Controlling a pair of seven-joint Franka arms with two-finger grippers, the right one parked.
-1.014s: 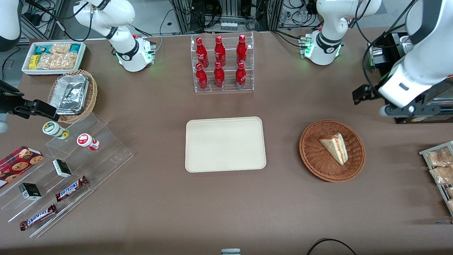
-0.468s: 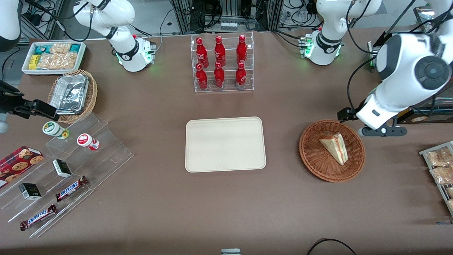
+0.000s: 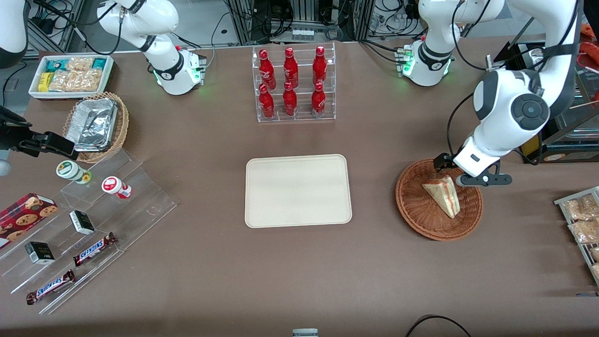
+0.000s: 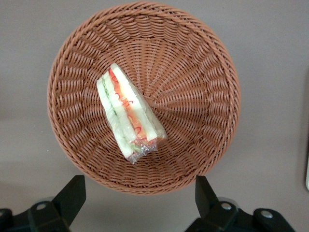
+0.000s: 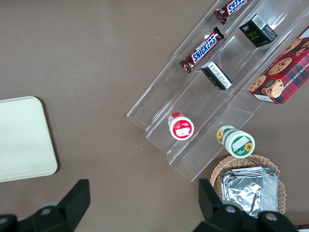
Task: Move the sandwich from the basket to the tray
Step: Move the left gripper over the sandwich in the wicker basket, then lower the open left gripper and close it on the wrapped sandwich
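Observation:
The sandwich [image 3: 442, 195] [image 4: 129, 116], a clear-wrapped wedge with red, green and yellow layers, lies in the reddish-brown wicker basket [image 3: 412, 206] [image 4: 203, 96]. My left gripper [image 3: 469, 174] [image 4: 140, 198] hangs open above the basket's rim, at the edge farther from the front camera. Its two dark fingers [image 4: 72, 195] stand wide apart and hold nothing. They touch neither the sandwich nor the basket. The cream tray [image 3: 297, 190] [image 5: 21, 140] lies bare at the table's middle, beside the basket toward the parked arm's end.
A clear rack of red bottles [image 3: 294, 84] stands farther from the front camera than the tray. A wire rack of snack packets [image 3: 580, 224] sits at the working arm's end. Clear step shelves with snacks [image 3: 84, 220] and a foil-tray basket [image 3: 96, 124] are at the parked arm's end.
The left arm has swung in from the working arm's end of the table and come down. Its gripper now hangs over the basket's rim. The sandwich has not moved.

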